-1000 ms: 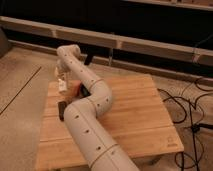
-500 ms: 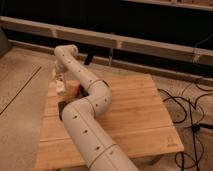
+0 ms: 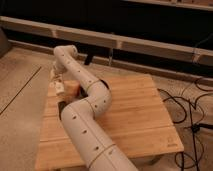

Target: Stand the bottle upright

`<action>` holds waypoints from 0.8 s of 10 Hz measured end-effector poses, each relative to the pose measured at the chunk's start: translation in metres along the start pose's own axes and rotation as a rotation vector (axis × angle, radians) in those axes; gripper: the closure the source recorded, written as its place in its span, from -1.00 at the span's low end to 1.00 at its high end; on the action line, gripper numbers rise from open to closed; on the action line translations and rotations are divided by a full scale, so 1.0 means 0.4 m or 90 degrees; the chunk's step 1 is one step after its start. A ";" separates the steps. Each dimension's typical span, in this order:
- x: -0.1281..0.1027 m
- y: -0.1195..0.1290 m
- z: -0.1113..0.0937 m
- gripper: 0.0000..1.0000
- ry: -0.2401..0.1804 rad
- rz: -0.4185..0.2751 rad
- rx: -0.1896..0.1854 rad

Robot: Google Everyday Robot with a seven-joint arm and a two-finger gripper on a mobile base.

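Over at the left edge of the wooden table (image 3: 135, 115), the gripper (image 3: 57, 80) hangs down from the arm's wrist, just above the boards near the back-left corner. There is a small pale shape at the bottom; whether it is the gripper's own end or the bottle I cannot tell, nor whether the bottle stands or leans, nor whether the gripper is clamped on it. The white arm (image 3: 85, 120) sweeps from there across the tabletop toward the near edge. Farther right, black cables (image 3: 187, 107) trail over the floor beside the table.
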 end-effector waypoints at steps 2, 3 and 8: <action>0.007 0.008 0.003 1.00 0.002 -0.004 -0.012; 0.013 0.008 0.006 1.00 0.004 -0.003 -0.015; 0.051 -0.026 0.004 1.00 0.015 0.016 -0.015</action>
